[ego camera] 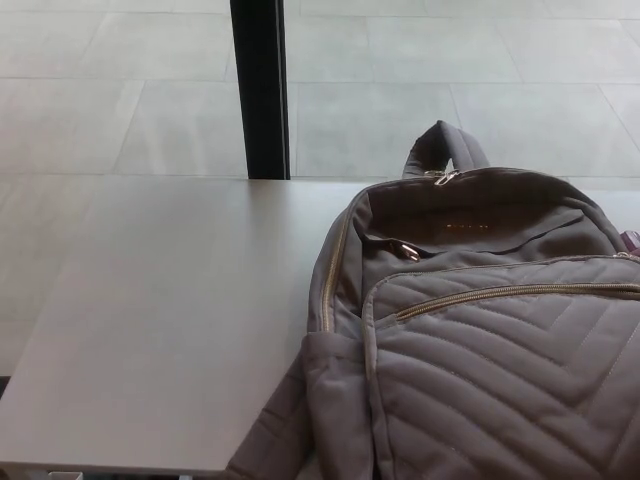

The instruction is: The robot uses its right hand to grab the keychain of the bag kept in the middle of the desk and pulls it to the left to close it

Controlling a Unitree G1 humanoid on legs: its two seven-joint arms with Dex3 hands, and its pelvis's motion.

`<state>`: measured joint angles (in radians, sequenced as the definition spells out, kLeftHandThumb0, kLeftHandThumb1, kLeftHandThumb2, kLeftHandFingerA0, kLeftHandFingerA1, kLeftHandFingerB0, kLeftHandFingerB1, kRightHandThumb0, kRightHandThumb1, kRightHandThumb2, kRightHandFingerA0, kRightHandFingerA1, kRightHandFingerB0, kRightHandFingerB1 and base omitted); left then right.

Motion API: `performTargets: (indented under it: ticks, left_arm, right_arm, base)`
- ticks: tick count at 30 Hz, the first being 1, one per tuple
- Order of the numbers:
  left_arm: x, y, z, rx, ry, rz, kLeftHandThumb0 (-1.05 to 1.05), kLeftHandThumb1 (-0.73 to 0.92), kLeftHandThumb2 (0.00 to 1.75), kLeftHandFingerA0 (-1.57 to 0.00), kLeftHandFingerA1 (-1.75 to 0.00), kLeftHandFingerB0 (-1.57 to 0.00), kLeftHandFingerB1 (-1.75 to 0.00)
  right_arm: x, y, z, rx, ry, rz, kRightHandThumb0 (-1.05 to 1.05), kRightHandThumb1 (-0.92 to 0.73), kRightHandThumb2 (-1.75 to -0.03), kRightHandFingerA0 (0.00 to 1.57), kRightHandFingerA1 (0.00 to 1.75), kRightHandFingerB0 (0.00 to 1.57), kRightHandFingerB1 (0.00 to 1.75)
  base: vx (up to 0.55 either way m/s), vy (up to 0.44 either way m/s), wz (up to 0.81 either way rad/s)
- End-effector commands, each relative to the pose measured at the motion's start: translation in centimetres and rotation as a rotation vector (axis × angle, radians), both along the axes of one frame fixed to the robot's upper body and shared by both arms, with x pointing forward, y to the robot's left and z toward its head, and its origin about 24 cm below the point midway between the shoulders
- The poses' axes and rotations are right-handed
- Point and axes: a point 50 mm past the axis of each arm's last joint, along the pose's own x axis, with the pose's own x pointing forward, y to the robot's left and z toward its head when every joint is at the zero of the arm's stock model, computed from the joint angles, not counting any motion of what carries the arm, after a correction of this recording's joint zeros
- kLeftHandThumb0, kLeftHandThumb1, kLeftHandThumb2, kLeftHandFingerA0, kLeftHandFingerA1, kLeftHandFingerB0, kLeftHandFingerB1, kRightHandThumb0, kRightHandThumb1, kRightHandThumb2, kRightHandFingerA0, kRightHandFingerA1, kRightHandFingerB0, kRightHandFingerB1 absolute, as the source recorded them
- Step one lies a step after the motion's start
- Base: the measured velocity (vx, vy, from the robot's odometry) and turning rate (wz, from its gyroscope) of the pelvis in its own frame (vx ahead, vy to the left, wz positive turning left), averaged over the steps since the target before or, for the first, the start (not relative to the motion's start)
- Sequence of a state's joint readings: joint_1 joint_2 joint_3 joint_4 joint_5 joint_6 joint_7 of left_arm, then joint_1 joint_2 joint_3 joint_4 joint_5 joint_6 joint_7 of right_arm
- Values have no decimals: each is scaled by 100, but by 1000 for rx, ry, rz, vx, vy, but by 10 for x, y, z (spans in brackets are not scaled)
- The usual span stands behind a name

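Observation:
A grey-brown quilted backpack [490, 350] stands on the pale desk [160, 320], filling the right half of the head view. Its top front panel sags, showing a small gold logo. A gold zipper runs around the panel, with one metal pull [445, 177] at the top by the carry handle [445, 145] and another small pull [408, 251] at the lower left of the panel. A closed gold zipper [520, 295] crosses the front pocket. Neither of my hands shows.
The desk's front edge runs along the bottom left and its far edge behind the bag. A black vertical post [260, 88] stands behind the desk against a tiled floor. A small purple thing [630, 240] peeks out at the bag's right.

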<state>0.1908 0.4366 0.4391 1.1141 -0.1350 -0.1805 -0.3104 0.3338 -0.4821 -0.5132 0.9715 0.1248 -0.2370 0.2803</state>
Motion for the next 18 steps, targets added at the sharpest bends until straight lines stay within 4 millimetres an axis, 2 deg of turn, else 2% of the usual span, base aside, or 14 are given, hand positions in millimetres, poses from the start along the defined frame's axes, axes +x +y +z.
performTargets:
  ticks: [1,2,3,4,5,6,7,8,10,11,12,15,16,18]
  left_arm:
    - [3,5,8,-23,-84,-18,-70,64,60,-57,-53,-46,-37]
    - [4,5,8,-27,-88,-21,-79,51,91,-53,-62,-39,-49]
    - [5,4,8,-30,-91,-20,-82,52,91,-53,-61,-41,-49]
    - [5,5,8,-29,-88,-20,-81,53,91,-54,-61,-41,-49]
    - [4,5,7,-32,-87,-19,-81,53,91,-54,-61,-41,-49]
    - [3,5,7,-30,-81,-20,-82,53,91,-54,-61,-42,-49]
    - [3,5,7,-27,-72,-22,-81,53,91,-55,-61,-41,-48]
    - [3,5,7,-27,-72,-23,-73,49,90,-55,-63,-38,-49]
    - [3,4,7,-28,-74,-24,-73,49,90,-55,-63,-38,-49]
    - [2,4,7,-26,-72,-31,-81,53,90,-53,-61,-40,-49]
    - [2,5,7,-30,-76,-31,-81,53,91,-52,-60,-38,-48]
    - [5,3,6,-34,-82,-29,-80,53,90,-53,-60,-39,-49]
    - [5,4,6,-36,-84,-22,-81,53,90,-53,-60,-40,-48]
    - [5,4,6,-20,-74,-33,-80,53,91,-54,-60,-41,-49]
  right_arm:
    - [16,-20,29,16,-196,-11,-81,-72,-62,18,66,3,42]
    - [21,-24,35,1,-220,-5,-87,-58,-98,21,65,1,34]
    - [27,-29,42,-26,-239,5,-86,-74,-62,18,63,0,39]
    - [38,-33,53,-47,-291,17,-83,-55,-96,17,64,1,31]
    - [47,-36,64,-46,-359,30,-83,-55,-96,17,64,1,31]
    - [56,-37,73,-57,-387,48,-85,-74,-62,22,61,0,36]
    - [68,-39,87,-72,-427,74,-90,-76,-63,34,49,4,37]
    - [76,-38,96,-99,-464,103,-84,-57,-99,35,65,4,30]
    - [88,-37,111,-139,-522,147,-84,-57,-99,35,65,4,30]
    - [98,-31,125,-156,-572,192,-94,-74,-61,37,66,1,45]
    - [116,-21,152,-202,-674,285,-84,-58,-98,34,62,5,36]
    - [125,-12,167,-195,-741,319,-83,-56,-95,27,54,7,46]
    - [133,-1,177,-191,-789,373,-80,-72,-62,34,42,16,35]
    - [148,26,187,-176,-805,551,-81,-58,-91,26,48,10,41]
  base:
    - [0,0,0]
    - [0,0,0]
    - [0,0,0]
    - [0,0,0]
    - [0,0,0]
    - [0,0,0]
    - [0,0,0]
    - [0,0,0]
    - [0,0,0]
    - [0,0,0]
    - [0,0,0]
    - [0,0,0]
    - [0,0,0]
    - [0,0,0]
